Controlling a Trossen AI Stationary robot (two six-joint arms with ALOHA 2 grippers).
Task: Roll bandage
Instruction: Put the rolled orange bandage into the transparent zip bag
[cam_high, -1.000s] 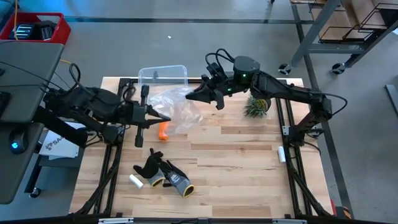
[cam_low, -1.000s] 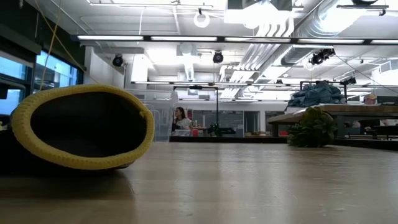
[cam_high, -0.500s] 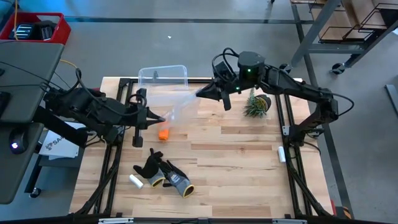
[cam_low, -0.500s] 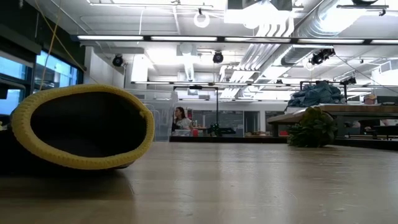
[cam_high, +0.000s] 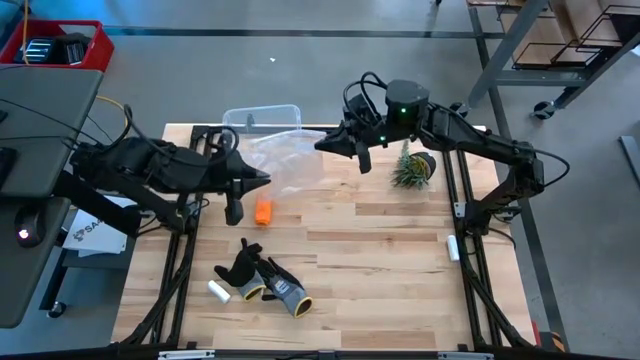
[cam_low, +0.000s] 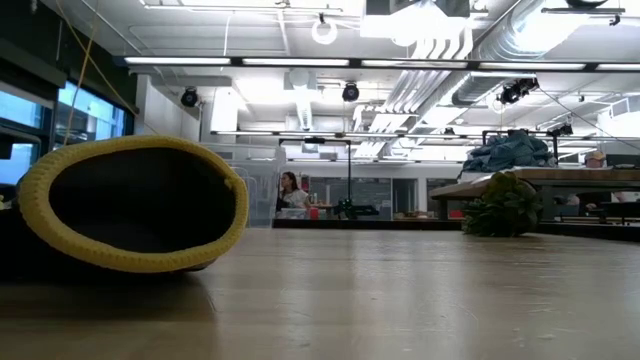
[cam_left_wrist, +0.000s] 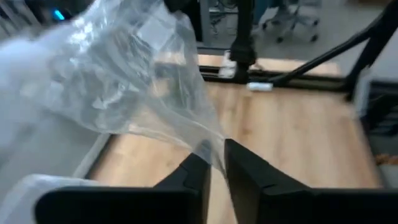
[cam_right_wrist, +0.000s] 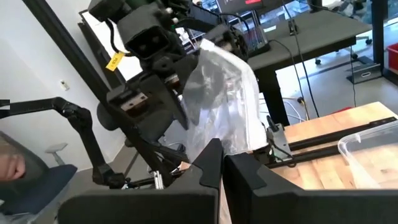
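The orange bandage (cam_high: 263, 210) lies as a short stubby roll on the wooden table (cam_high: 380, 260), touched by neither gripper. Above and just beyond it a clear plastic bag (cam_high: 285, 160) hangs in the air between my two grippers. My left gripper (cam_high: 266, 180) comes from the table's left and is slightly open and opening at the bag's left end. My right gripper (cam_high: 320, 144) comes from the far right and is shut on its right end. The bag (cam_left_wrist: 124, 81) fills the left wrist view and shows crumpled in the right wrist view (cam_right_wrist: 224, 93). My left gripper (cam_left_wrist: 214, 158) has a gathered bit of the bag's film (cam_left_wrist: 208, 146) between its two fingers, coming from the table's left and slanting a little down. The bag is clear of the table and fans out crumpled beyond the fingertips. My right gripper (cam_right_wrist: 222, 155) pinches the bag's other end (cam_right_wrist: 227, 140) between its two fingers, reaching about level from the table's right. The bag is lifted clear and bunches slack toward my left gripper.
A clear plastic tub (cam_high: 262, 120) stands at the far edge behind the bag. A small plant (cam_high: 410, 170) sits at the far right. Black, grey and yellow gloves (cam_high: 265, 280) and a small white cylinder (cam_high: 218, 291) lie near the front left; a glove cuff (cam_low: 130, 205) fills the low view's left.
The bag hung spread and slack over the bandage a second ago; now it still hangs spread out between my grippers, and the bandage lies uncovered on the table. My right gripper has shifted toward the far right. My left gripper has rolled at the wrist.
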